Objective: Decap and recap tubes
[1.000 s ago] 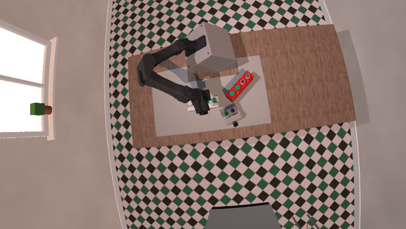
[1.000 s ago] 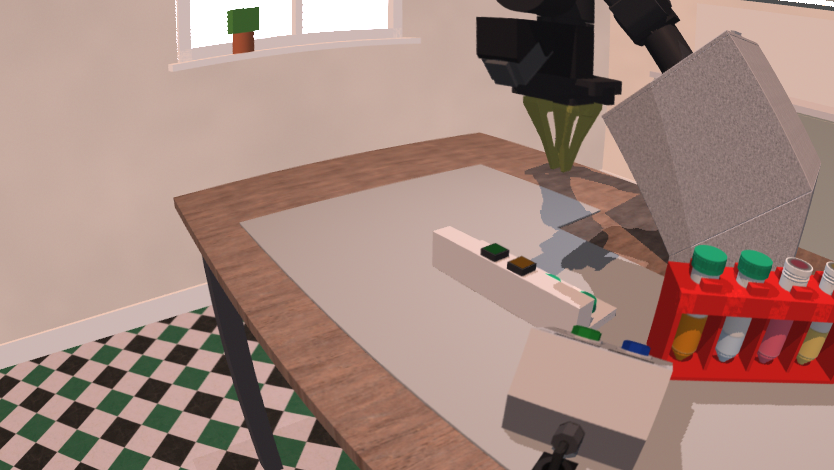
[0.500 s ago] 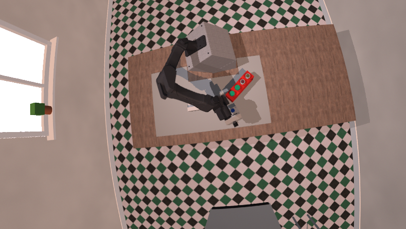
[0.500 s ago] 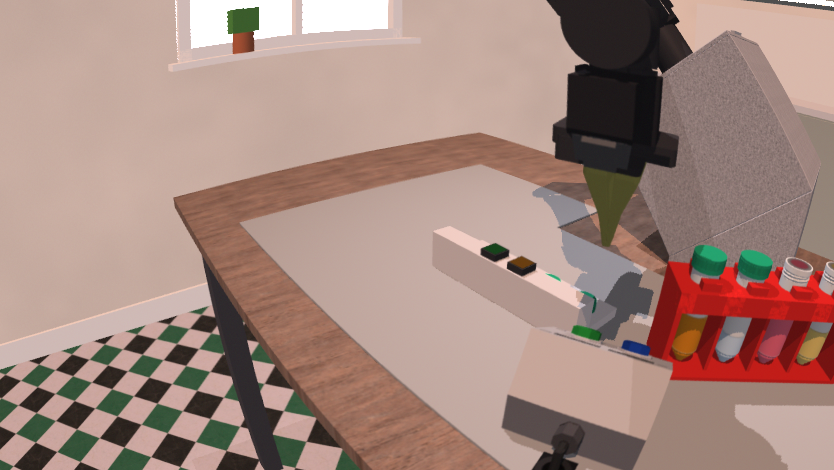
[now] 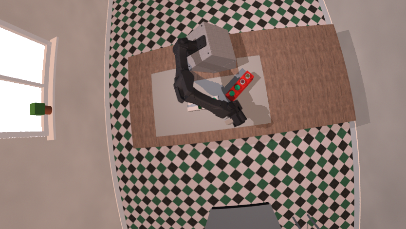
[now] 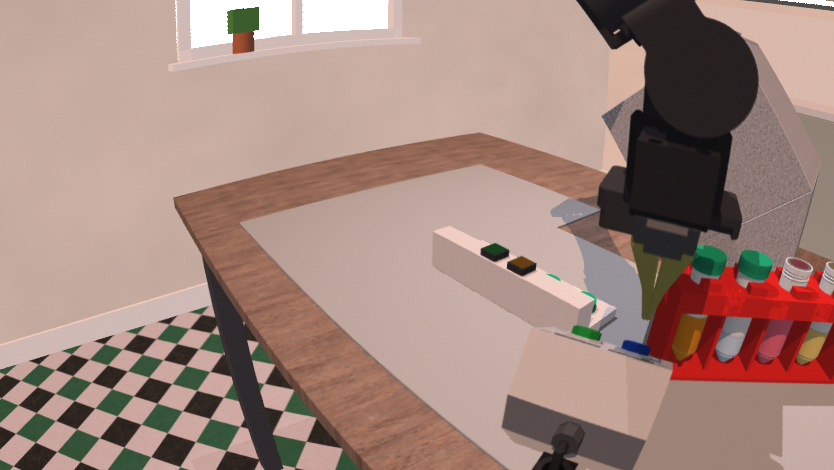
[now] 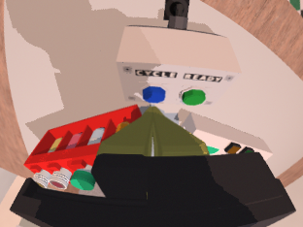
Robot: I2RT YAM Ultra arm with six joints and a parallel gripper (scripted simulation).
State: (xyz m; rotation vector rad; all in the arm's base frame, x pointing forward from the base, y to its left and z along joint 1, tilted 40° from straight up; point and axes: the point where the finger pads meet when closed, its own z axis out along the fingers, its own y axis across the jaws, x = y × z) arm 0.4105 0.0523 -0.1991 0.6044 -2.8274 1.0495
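Caps of tube 1 and tube 2 lie in the cap tray (image 6: 604, 318), green discs partly hidden behind its console (image 6: 501, 277); one shows at the tray's near end (image 6: 590, 298), another just peeks over the console top (image 6: 553, 277). On that console the green lamp (image 6: 494, 251) and the amber lamp (image 6: 521, 265) both look dark.

Decapping station (image 6: 752, 291), a red rack, stands on the grey mat (image 6: 379, 251) to the right in the exterior view. Two of its tubes carry green caps (image 6: 708, 260) (image 6: 754, 263). The other two stand with bare threaded mouths, one over pink liquid (image 6: 796, 272), one at the frame edge (image 6: 828, 277).

My gripper (image 6: 654, 309) points straight down, its olive fingers (image 6: 646, 280) clenched together with nothing between them. In the exterior view the tips hang just beside the rack's left end and above the key box (image 6: 583, 391). In the wrist view they sit over the blue CYCLE key (image 7: 154, 94), with the green READY key (image 7: 193, 97) just to its side. Whether the tips touch the blue key I cannot tell.

From above, my arm (image 5: 198, 98) reaches across the mat from the grey pedestal block (image 5: 212, 48) and covers the key box.
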